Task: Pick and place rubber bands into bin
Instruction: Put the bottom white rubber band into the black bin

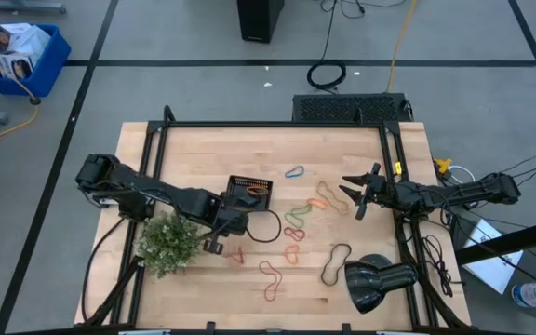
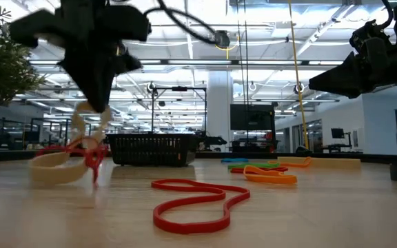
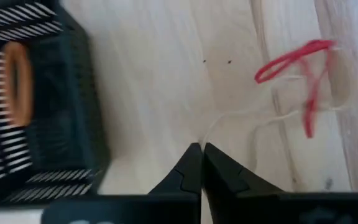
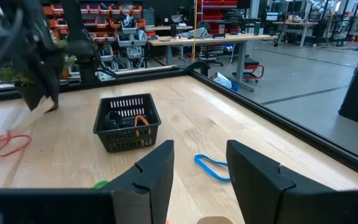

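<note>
The black bin (image 1: 249, 193) sits mid-table holding one orange band (image 4: 141, 121). About nine rubber bands (image 1: 295, 233) lie loose to its right and front on bare wood, clear of the table's edges. The left gripper (image 3: 198, 160), pinched shut on a thin tan band (image 3: 229, 118), hangs beside the bin. The right gripper (image 4: 199, 163) gapes empty near the right edge.

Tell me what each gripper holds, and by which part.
Left gripper pinches the thin tan rubber band by one strand of its loop; the rest dangles in the air with a red band caught in it. Right gripper is open, holding nothing.
</note>
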`<state>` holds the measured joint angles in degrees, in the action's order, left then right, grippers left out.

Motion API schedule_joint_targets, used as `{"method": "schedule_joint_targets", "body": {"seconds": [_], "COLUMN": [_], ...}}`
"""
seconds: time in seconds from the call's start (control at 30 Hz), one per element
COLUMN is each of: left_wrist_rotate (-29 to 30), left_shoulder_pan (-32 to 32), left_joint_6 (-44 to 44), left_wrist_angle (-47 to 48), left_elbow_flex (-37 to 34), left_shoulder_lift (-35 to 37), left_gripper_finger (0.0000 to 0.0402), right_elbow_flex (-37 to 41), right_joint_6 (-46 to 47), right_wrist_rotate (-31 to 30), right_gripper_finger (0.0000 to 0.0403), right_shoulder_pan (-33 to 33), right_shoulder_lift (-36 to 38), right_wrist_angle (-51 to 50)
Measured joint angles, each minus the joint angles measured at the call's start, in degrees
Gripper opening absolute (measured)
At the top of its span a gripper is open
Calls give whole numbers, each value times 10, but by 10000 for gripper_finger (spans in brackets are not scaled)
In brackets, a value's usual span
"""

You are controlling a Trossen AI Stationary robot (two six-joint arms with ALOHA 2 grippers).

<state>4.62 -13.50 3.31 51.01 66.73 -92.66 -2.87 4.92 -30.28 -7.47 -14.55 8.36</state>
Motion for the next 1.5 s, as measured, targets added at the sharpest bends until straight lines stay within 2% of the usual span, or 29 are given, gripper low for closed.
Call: {"method": "schedule_joint_targets", "body": {"seconds": [0.23,0.43,0.53,0.67,0.83,1.07,1.37,1.5], "left_wrist_rotate": [43,51,74,130,234,319,323,322], "left_shoulder_pan": [-1,-1,-1,-1,-1,0,4,10], "left_joint_6": [-4,6,9,7,-1,-19,-14,-13], "left_wrist_angle": [89,109,116,133,133,128,117,85], "left_elbow_flex": [91,117,117,117,117,117,117,117], "left_shoulder_lift": [0,1,0,0,0,0,60,94], "left_gripper_finger": [8,6,9,5,7,12,10,8], "right_elbow_flex": [0,0,0,0,0,0,0,0], "right_joint_6": [0,0,0,0,0,0,-11,-11], "right_wrist_rotate": [0,0,0,0,0,0,0,0], "right_gripper_finger": [141,141,141,141,141,141,141,141], "right_shoulder_pan": [0,0,0,0,0,0,0,0], "right_shoulder_lift": [0,0,0,0,0,0,-1,-2], "right_wrist_angle": [0,0,0,-1,-1,-5,-5,-13]}}
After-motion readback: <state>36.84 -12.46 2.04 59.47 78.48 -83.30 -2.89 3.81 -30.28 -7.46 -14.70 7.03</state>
